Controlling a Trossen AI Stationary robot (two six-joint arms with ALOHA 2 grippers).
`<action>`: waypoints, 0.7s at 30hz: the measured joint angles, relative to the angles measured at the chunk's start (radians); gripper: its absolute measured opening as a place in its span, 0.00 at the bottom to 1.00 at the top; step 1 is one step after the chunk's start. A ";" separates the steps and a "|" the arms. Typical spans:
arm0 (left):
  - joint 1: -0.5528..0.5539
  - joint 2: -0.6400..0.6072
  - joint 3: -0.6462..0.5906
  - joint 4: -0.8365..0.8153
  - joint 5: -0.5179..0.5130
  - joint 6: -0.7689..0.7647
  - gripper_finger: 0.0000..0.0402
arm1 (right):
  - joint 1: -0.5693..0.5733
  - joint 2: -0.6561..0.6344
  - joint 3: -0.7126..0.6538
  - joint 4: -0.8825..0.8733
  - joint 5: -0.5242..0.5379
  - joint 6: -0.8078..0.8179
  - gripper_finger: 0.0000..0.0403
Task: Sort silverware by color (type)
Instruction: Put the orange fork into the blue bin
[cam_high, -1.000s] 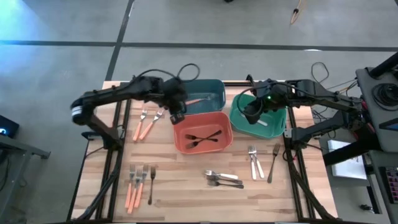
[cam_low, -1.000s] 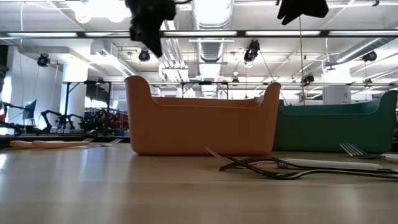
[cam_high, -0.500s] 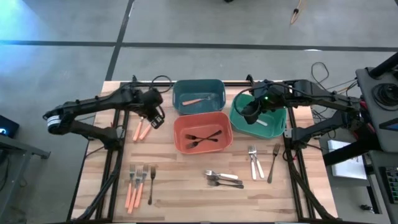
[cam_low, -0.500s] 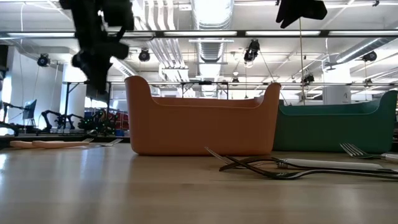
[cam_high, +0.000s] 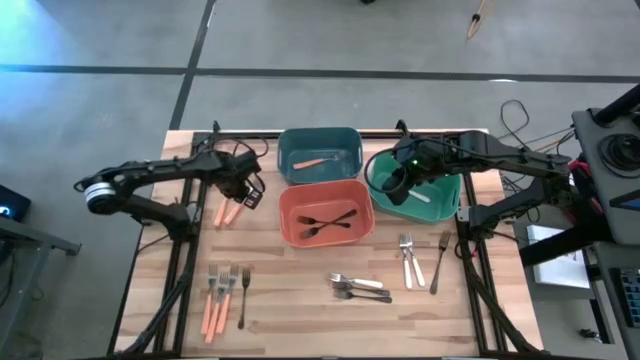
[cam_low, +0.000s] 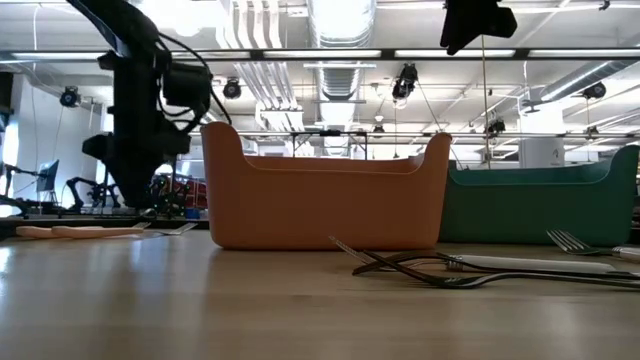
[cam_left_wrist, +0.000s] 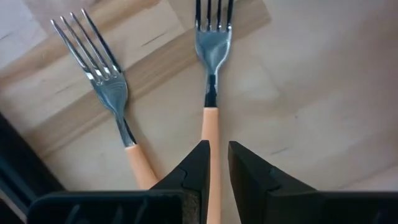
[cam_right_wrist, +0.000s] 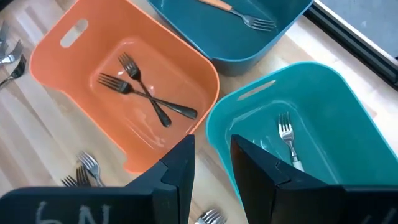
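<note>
Fingers of the left gripper (cam_left_wrist: 216, 163) are still above the handle of one orange-handled fork (cam_left_wrist: 211, 93), not yet around it, so nothing is gripped yet. A second orange-handled fork (cam_left_wrist: 109, 93) lies just beside it on the tabletop (cam_left_wrist: 323, 74) and should be left untouched. A clean pick is judged to need the handle centred between the fingers before they are pressed shut. The right gripper (cam_high: 396, 184) is held parted and empty above the green bin (cam_right_wrist: 348, 124).

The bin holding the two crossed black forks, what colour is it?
Orange bin, clearest in the right wrist view.
</note>
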 joint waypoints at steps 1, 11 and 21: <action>0.000 0.017 0.003 0.000 -0.011 0.002 0.10 | 0.000 0.000 0.000 0.000 0.000 0.000 0.24; 0.000 0.082 0.009 0.015 0.006 0.043 0.26 | 0.000 -0.003 0.000 0.000 0.000 -0.003 0.24; -0.002 0.079 -0.091 0.070 0.006 0.061 0.40 | 0.000 -0.003 0.000 0.000 0.001 -0.015 0.24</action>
